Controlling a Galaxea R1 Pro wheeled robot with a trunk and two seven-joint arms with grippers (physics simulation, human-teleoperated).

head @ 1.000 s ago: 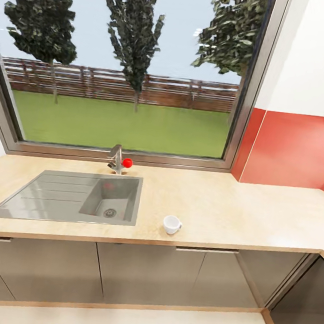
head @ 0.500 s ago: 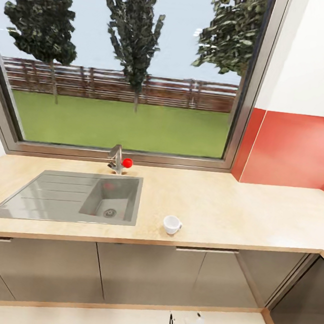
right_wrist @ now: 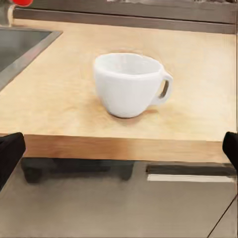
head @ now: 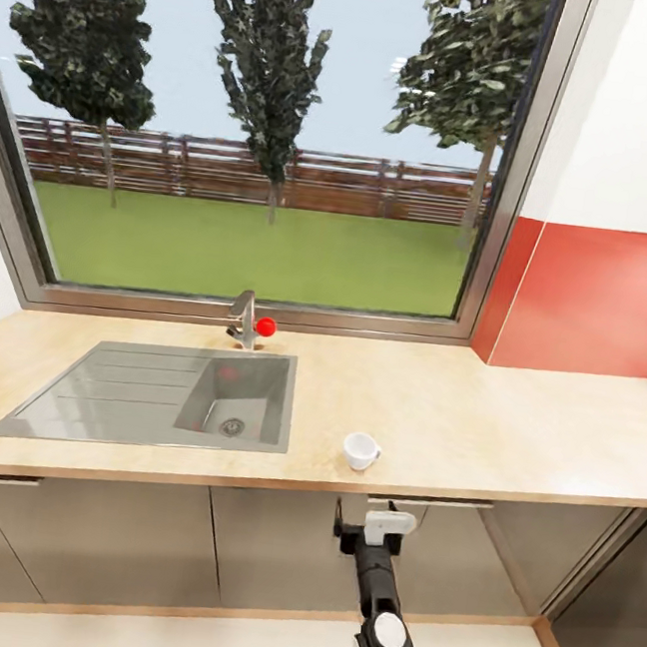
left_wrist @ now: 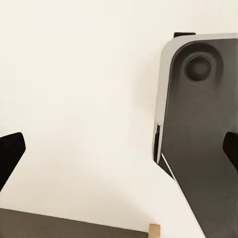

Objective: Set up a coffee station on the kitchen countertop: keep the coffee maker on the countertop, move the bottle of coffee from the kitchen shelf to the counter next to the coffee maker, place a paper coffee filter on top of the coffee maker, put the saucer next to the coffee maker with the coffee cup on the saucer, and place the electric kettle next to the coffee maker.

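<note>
A small white coffee cup [head: 360,450] [right_wrist: 129,84] stands upright on the beige countertop [head: 473,421] near its front edge, right of the sink, with its handle pointing right. My right gripper [head: 371,522] [right_wrist: 119,151] is open in front of the cabinet fronts, just below the counter edge and under the cup, and it holds nothing. In the left wrist view my left gripper [left_wrist: 119,151] is open over pale floor. The coffee maker, bottle of coffee, kitchen shelf, paper coffee filter, saucer and electric kettle are out of view.
A grey steel sink [head: 104,401] with a drainboard is set into the counter at the left, with a tap and red knob [head: 265,326] behind it. A large window spans the back wall. A red splashback [head: 588,293] covers the wall at the right. Grey cabinet fronts [head: 118,541] run below.
My right arm has risen into view from the bottom, up to just below the counter edge under the cup. The camera has shifted slightly, and the cup has stayed put.
</note>
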